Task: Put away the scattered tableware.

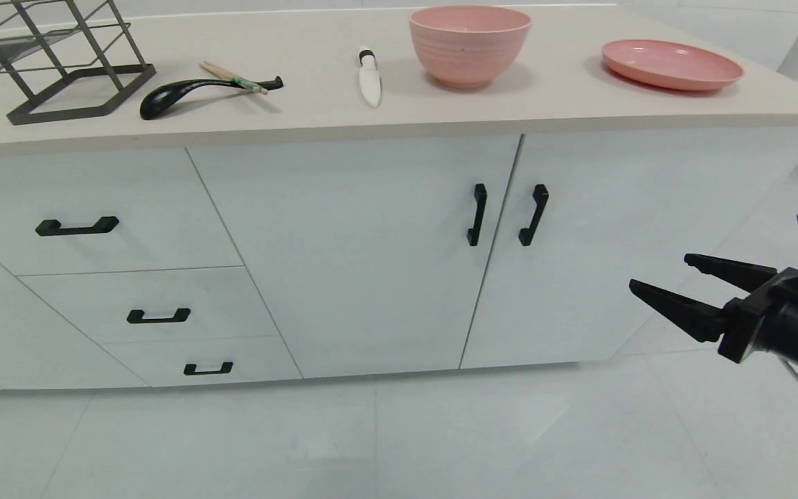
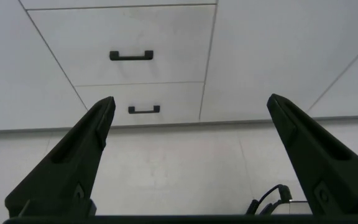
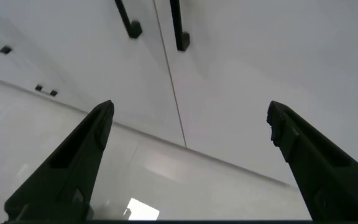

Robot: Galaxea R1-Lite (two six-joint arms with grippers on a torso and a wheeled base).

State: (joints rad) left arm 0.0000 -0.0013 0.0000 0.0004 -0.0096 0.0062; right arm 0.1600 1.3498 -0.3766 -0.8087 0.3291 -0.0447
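Beige countertop point(image 1: 579, 104) over white cabinets point(image 1: 357, 256). On it, robot's left to right: wire rack point(image 1: 59, 62), black spoon point(image 1: 184, 93) with chopsticks point(image 1: 231, 77) across its handle, white utensil point(image 1: 369, 77), pink bowl point(image 1: 470, 43), pink plate point(image 1: 671, 64). Right gripper point(image 1: 659, 271) low before the cabinet doors, fingers apart, empty. Left gripper point(image 2: 190, 102) faces the lower drawers point(image 2: 135, 56), fingers apart, empty.

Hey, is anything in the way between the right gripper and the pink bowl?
No object stands between them. The right gripper hangs low near the cabinet doors, below the counter where the bowl sits.
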